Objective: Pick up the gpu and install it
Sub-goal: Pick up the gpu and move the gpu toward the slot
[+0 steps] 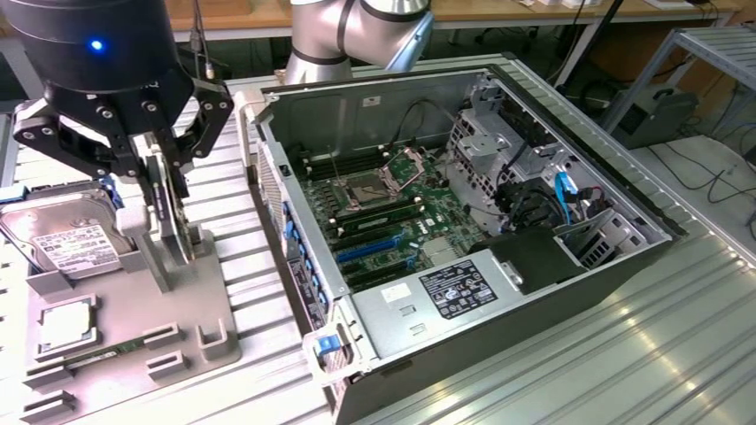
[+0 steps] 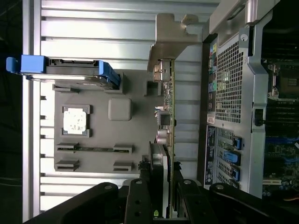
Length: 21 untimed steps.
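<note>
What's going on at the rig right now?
The arm's gripper is down over the gpu, which it holds on edge above the grey parts tray beside the open computer case. The card is held in the gripper, not in the case, and the motherboard's blue slots are empty. The hard drive and CPU chip sit in the tray.

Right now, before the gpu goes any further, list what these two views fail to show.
1. Upper part of the gpu: exterior view, covered by the hand.
2. Flat faces of the gpu: wrist view, seen edge-on; its near end is behind the hand.
3. Label text on the hard drive: exterior view, too small to read.
4. The arm: exterior view, cut off by the top edge.
</note>
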### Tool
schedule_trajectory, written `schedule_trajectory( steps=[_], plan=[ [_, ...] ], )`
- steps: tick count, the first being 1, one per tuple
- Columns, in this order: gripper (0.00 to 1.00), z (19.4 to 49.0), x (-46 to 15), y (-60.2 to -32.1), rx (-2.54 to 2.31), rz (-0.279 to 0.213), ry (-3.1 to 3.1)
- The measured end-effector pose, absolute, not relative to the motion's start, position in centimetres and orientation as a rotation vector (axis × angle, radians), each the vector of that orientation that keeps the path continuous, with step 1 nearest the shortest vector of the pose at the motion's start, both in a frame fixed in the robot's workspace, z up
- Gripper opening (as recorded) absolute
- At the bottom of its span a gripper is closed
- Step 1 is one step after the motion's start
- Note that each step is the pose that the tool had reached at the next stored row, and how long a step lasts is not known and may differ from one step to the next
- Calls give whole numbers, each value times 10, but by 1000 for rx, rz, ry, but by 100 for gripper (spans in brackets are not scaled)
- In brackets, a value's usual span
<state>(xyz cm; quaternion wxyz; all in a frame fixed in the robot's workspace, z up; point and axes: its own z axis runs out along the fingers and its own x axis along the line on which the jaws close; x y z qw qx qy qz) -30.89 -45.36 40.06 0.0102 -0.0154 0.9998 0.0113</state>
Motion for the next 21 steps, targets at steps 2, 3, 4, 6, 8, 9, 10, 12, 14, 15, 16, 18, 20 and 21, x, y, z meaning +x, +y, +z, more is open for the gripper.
schedule_trajectory(
  steps=[2, 3, 4, 6, 8, 9, 10, 12, 14, 15, 16, 18, 20, 21],
  plan=[
    [28, 401, -309, -454, -48, 9, 3121],
    [28, 403, -309, -454, -48, 2, 3122],
    [28, 405, -309, -454, -48, 2, 3121],
    [28, 409, -309, -454, -48, 2, 3121],
    [28, 412, -309, -454, -41, 2, 3121],
    [28, 413, -309, -454, -34, 2, 3121],
    [28, 414, -309, -454, -22, 2, 3122],
    [28, 416, -309, -454, 0, 2, 3122],
    [28, 421, -309, -454, 17, 1, 3122],
    [28, 424, -309, -454, 27, 1, 3122],
    [28, 426, -309, -454, 30, 1, 3122],
    [28, 430, -309, -454, 37, 1, 3121],
    [28, 438, -309, -454, 42, 1, 3121],
    [28, 440, -309, -454, 42, 1, 3121]
  ],
)
